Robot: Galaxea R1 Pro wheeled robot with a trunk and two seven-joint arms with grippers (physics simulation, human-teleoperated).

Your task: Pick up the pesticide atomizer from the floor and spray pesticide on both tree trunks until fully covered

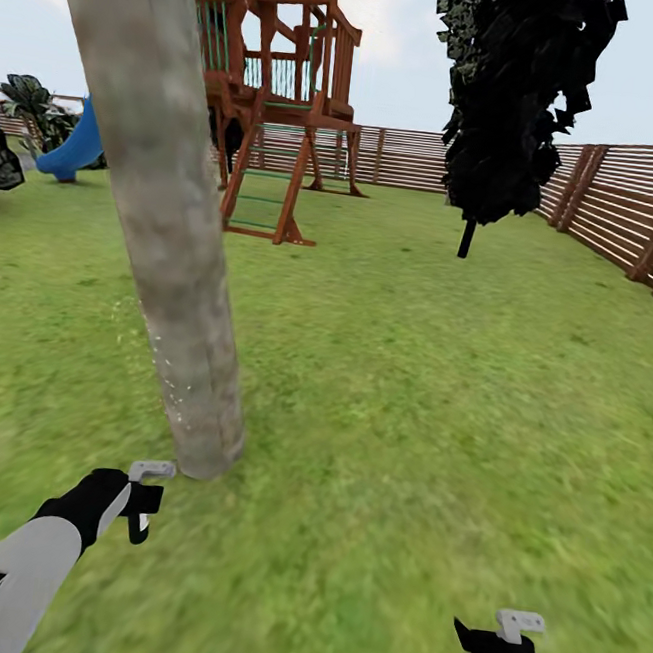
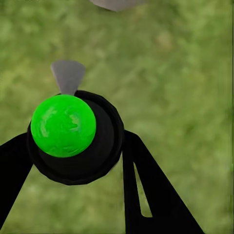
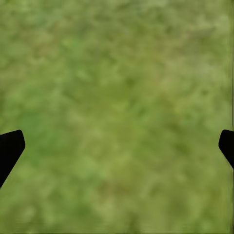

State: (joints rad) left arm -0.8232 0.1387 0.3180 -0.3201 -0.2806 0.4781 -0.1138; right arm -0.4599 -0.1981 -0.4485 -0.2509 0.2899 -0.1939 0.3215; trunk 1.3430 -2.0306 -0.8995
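The near tree trunk (image 1: 174,250) is a mottled grey-brown column leaning up to the left, with tiny white specks low on its left side. Its base meets the grass just beyond my left gripper (image 1: 142,510). In the left wrist view my left gripper (image 2: 78,141) is shut on the pesticide atomizer (image 2: 73,141), a black bottle with a green spot and a grey nozzle pointing away over the grass. The second tree (image 1: 522,96) stands far off at the right with dark ragged foliage over a thin dark stem. My right gripper (image 1: 510,637) hangs open over bare grass (image 3: 117,117), its fingers wide apart.
A wooden play tower (image 1: 279,110) with a ladder stands behind the near trunk, and a blue slide (image 1: 74,144) lies to its left. A slatted brown fence (image 1: 631,208) closes the lawn at the back and right. A broad-leaved bush (image 1: 28,104) grows at the far left.
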